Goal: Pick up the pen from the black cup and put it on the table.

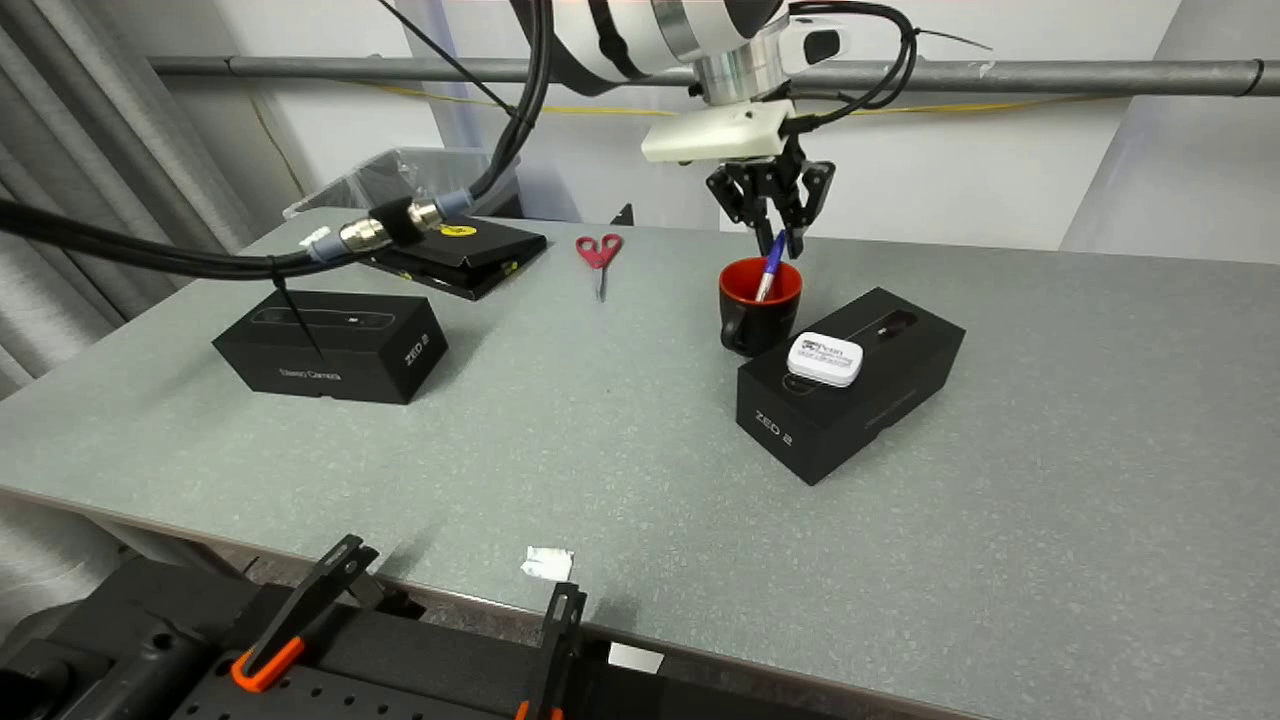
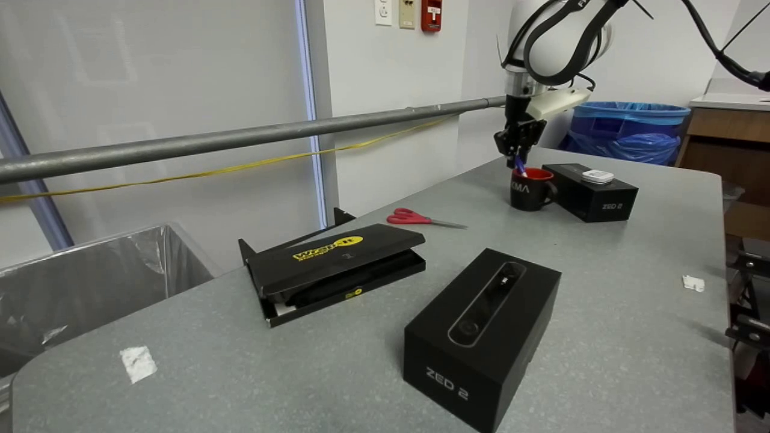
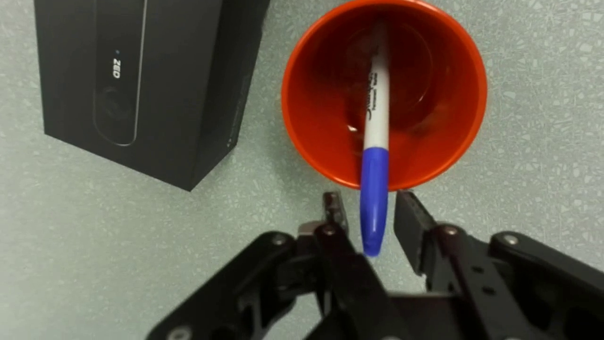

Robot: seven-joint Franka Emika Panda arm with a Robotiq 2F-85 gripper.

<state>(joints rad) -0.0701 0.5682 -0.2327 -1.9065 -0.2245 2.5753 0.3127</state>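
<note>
- Grey table (image 1: 620, 430), pale wall (image 1: 980, 165) behind: a pen (image 3: 376, 137) leans inside the black cup (image 1: 766, 325), blue cap (image 3: 374, 200) sticking out.
- Fingers (image 3: 410, 226) of the gripper (image 3: 370, 208) stand partway apart, one on each side of the cap, gripping nothing.
- Closing should pinch across the pen's long axis, which runs between them.
</note>
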